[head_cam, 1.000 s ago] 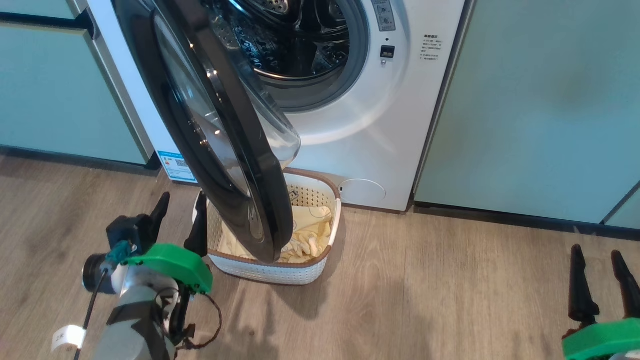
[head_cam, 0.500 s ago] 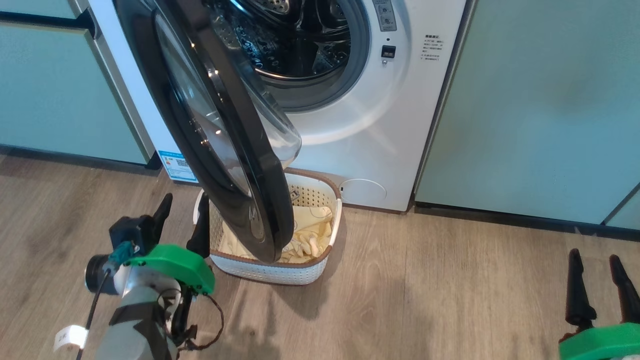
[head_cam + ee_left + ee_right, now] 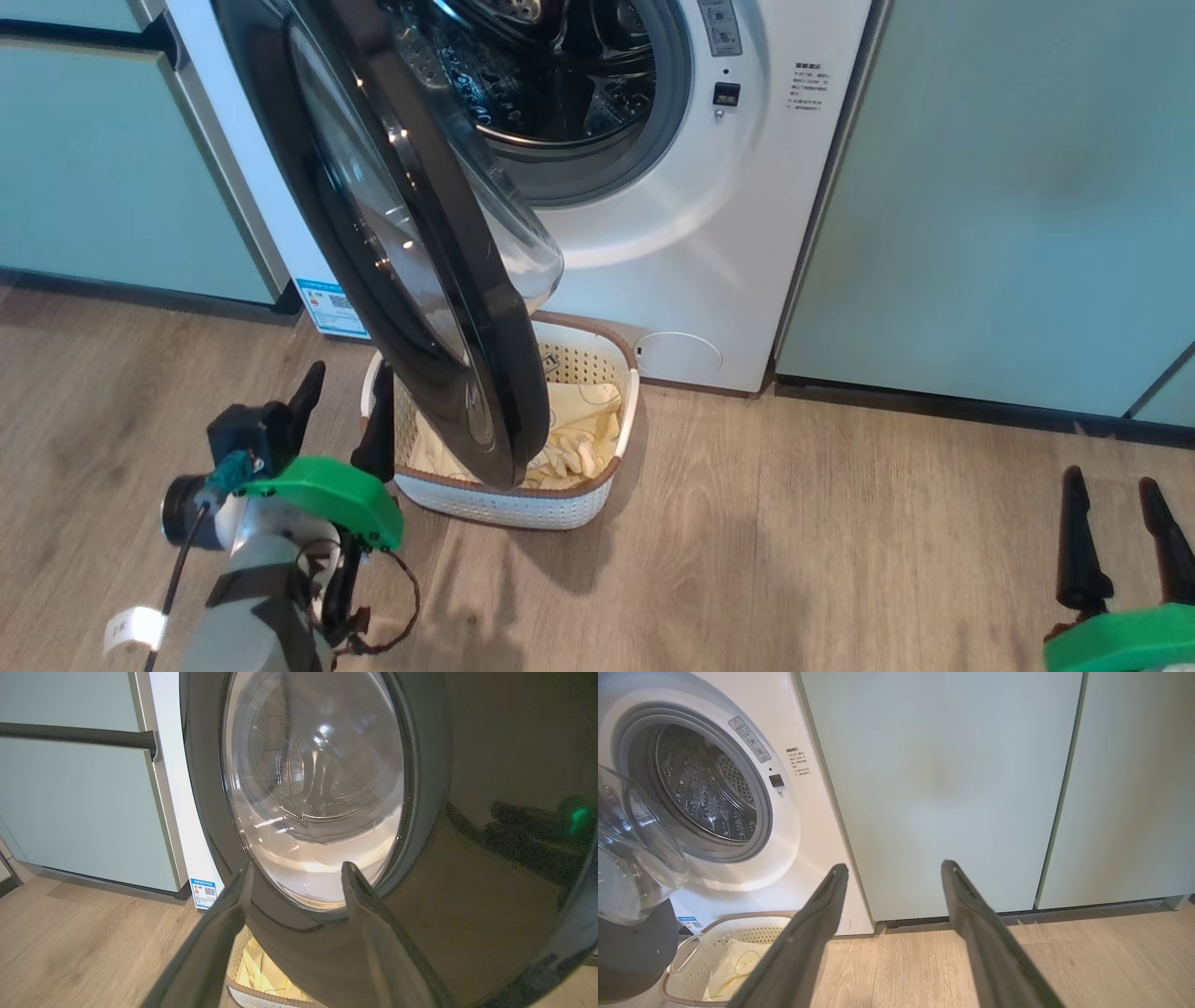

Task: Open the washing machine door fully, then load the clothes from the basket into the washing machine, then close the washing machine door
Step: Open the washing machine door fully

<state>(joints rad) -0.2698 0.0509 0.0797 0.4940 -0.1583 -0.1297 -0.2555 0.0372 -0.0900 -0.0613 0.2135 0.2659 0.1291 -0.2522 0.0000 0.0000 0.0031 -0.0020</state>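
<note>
The washing machine (image 3: 709,233) stands white between teal cabinets, its steel drum mouth (image 3: 560,75) uncovered. Its door (image 3: 392,243), black-rimmed with a domed glass bowl, hangs partly swung out over the basket (image 3: 509,499). Pale yellow clothes (image 3: 579,439) lie in that cream basket on the floor. My left gripper (image 3: 344,390) is open, just left of the basket and below the door's outer face (image 3: 467,835), touching nothing. My right gripper (image 3: 1113,487) is open at the lower right, far from the door. The right wrist view shows the drum (image 3: 703,791), the basket (image 3: 686,970) and the clothes (image 3: 733,966).
Pale teal cabinet doors (image 3: 1008,196) flank the washer on both sides, the left one (image 3: 103,177) with a dark bar handle (image 3: 79,737). Wood-look floor (image 3: 840,560) stretches open between the basket and my right gripper. A blue sticker (image 3: 327,306) sits low on the washer.
My left gripper has stayed still near the basket and door. The view has shifted a little. The door and right gripper stay about where they were.
</note>
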